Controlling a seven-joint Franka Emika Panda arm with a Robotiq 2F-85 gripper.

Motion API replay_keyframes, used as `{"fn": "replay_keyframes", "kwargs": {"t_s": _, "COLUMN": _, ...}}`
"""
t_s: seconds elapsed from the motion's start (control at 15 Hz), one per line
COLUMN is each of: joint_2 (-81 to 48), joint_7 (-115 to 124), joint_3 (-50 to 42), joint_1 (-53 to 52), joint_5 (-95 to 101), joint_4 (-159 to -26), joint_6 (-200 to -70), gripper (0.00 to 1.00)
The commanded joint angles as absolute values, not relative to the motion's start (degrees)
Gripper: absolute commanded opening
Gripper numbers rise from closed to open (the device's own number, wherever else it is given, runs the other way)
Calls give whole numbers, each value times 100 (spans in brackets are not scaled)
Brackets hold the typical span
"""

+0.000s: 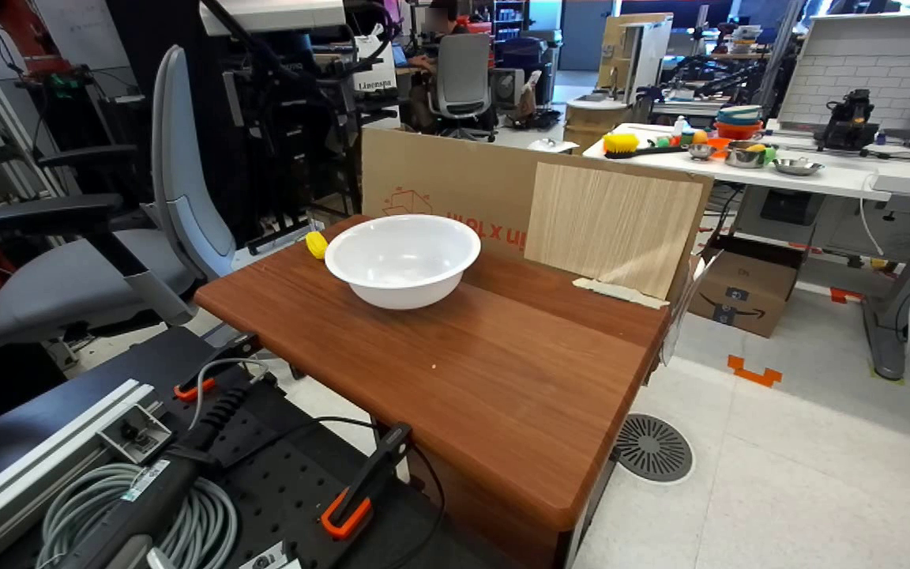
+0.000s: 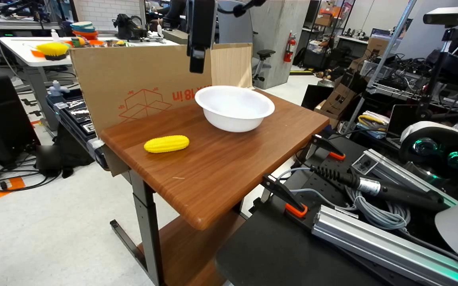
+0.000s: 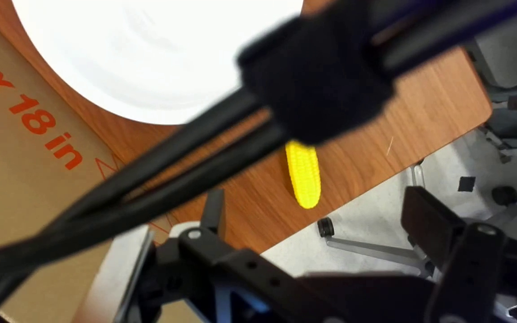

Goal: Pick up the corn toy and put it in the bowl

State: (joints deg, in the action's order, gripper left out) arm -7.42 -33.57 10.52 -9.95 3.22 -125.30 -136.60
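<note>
The corn toy (image 2: 167, 143) is bright yellow and lies on its side on the brown wooden table (image 2: 221, 159), near one end. It also shows in the wrist view (image 3: 304, 177), its top end hidden by a dark cable fitting. In an exterior view only its end (image 1: 316, 245) shows, beside the bowl's rim. The wide white bowl (image 2: 235, 119) stands upright, apart from the corn; no contents are seen. It also shows in an exterior view (image 1: 404, 292) and at the top of the wrist view (image 3: 151, 96). My gripper (image 3: 321, 215) is open with nothing between its fingers. It hangs above the table (image 2: 197, 59).
A cardboard sheet (image 2: 141, 79) stands upright along one long table edge, with a pale wood panel (image 1: 613, 225) against it. Orange-tipped clamps (image 1: 348, 510) grip the opposite edge. A grey office chair (image 1: 178, 190) stands off one table end. Dark cables (image 3: 173, 188) cross the wrist view.
</note>
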Motion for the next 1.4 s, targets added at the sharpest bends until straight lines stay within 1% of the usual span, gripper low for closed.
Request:
{"fn": "replay_keyframes", "kwargs": {"t_s": 0.0, "joint_2": -1351, "joint_7": -3118, "joint_3": 1160, "joint_1": -1021, "joint_5": 463, "joint_4": -12370, "joint_6": -13976, "gripper": 100}}
{"fn": "replay_keyframes", "kwargs": {"t_s": 0.47, "joint_2": -2300, "joint_7": -2810, "joint_3": 1199, "joint_1": -981, "joint_5": 582, "joint_4": -12002, "joint_6": -13817, "gripper": 100}}
{"fn": "replay_keyframes", "kwargs": {"t_s": 1.33, "joint_2": -3386, "joint_7": -2637, "joint_3": 1211, "joint_1": -1234, "joint_5": 1168, "joint_4": -10865, "joint_6": -13650, "gripper": 100}}
